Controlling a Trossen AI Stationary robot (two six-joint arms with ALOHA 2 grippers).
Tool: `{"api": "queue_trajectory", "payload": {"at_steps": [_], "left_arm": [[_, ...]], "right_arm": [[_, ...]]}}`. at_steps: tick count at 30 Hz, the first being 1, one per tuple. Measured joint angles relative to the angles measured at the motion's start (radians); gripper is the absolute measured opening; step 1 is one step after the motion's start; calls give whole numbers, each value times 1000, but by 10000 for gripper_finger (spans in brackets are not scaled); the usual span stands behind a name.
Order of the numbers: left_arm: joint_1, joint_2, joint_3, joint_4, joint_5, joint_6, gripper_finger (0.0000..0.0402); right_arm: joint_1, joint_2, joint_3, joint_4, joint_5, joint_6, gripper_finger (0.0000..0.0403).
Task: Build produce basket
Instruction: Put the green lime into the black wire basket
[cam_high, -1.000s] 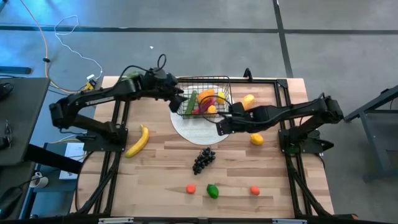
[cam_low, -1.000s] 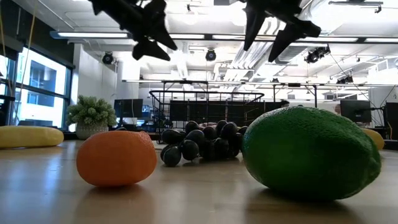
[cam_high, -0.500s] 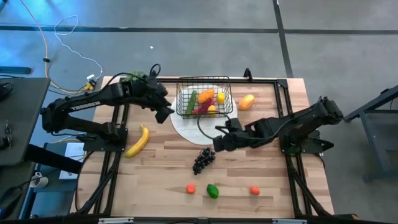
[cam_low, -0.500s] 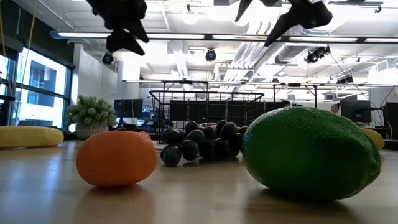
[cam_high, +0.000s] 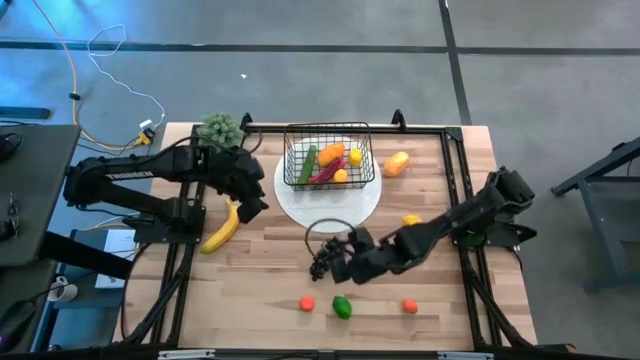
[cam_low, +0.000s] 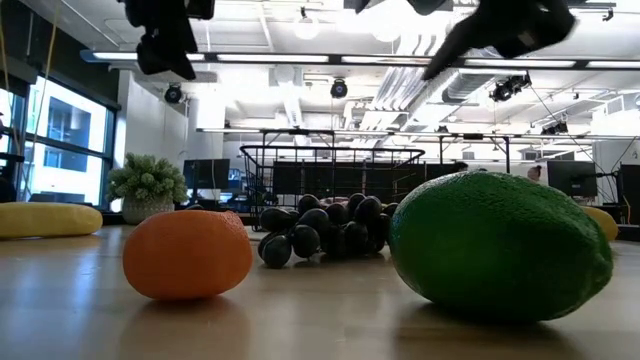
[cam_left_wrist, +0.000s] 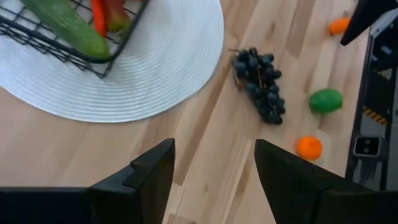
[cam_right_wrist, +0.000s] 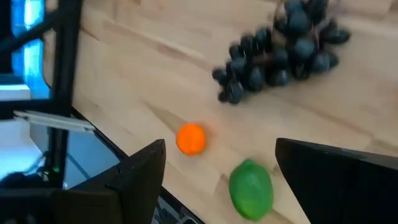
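Note:
The black wire basket (cam_high: 328, 160) stands on the round white plate (cam_high: 300, 205) and holds a green cucumber (cam_left_wrist: 68, 28), a red chilli, and orange and yellow pieces. My left gripper (cam_high: 250, 206) is open and empty above the table beside the banana (cam_high: 221, 228). My right gripper (cam_high: 338, 266) is open and empty, just right of the dark grape bunch (cam_high: 325, 256), which lies on the table. In the right wrist view the grapes (cam_right_wrist: 283, 53), a small orange (cam_right_wrist: 191, 138) and a green fruit (cam_right_wrist: 251, 188) lie ahead of its fingers.
An orange mango (cam_high: 397, 163) and a lemon (cam_high: 411, 221) lie right of the plate. Two small oranges (cam_high: 307, 303) (cam_high: 409, 306) and the green fruit (cam_high: 342, 307) lie near the front edge. A spiky leafy bunch (cam_high: 221, 128) stands at the far left corner.
My left gripper has drawn back from the basket toward the table's left and near side, ending beside the banana. My right gripper has gone from beside the basket toward the near edge and left, ending by the grape bunch. No fruit has moved.

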Motion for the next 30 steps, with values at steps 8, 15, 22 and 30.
{"api": "queue_trajectory", "payload": {"at_steps": [8,15,22,30], "left_arm": [[-76,0,0,-17,-85,-33,209],[-97,0,0,-16,-109,-49,209],[-97,0,0,-16,-124,-55,209],[-97,1,0,-16,-131,-61,209]], "right_arm": [[68,65,0,58,-22,47,284],[100,134,0,135,-67,105,284],[116,203,0,148,-73,101,284],[120,230,0,152,-78,21,284]]}}
